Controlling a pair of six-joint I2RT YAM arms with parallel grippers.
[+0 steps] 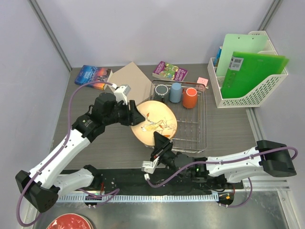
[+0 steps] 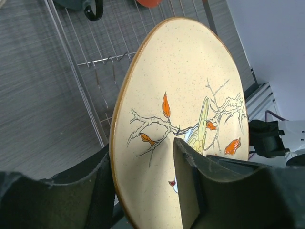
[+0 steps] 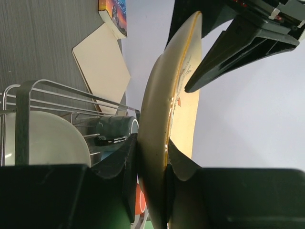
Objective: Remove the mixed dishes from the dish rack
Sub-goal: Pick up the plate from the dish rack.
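Observation:
A cream speckled plate [image 1: 155, 125] [image 2: 186, 95] [image 3: 162, 105] with a painted branch and orange leaves stands on edge in the air over the left end of the dish rack [image 1: 193, 138] [image 2: 95, 62] [image 3: 47, 90]. My right gripper [image 1: 161, 143] [image 3: 151, 143] is shut on its lower rim. My left gripper [image 1: 136, 117] [image 2: 143, 148] straddles the upper-left rim, one finger behind and one in front with a gap showing. A grey mug [image 1: 161, 90] [image 3: 114, 129], a light-blue cup [image 1: 176, 92] and an orange cup [image 1: 189, 98] stand at the rack's far end. A white dish [image 3: 43, 138] sits in the rack.
Behind the rack lie two books [image 1: 93, 75] [image 1: 170, 71], a tan board [image 1: 128, 78] and a pink note [image 1: 202, 81]. A white lattice basket [image 1: 217, 90] with green folders stands at the right. A red plate [image 1: 71, 222] lies at the near left.

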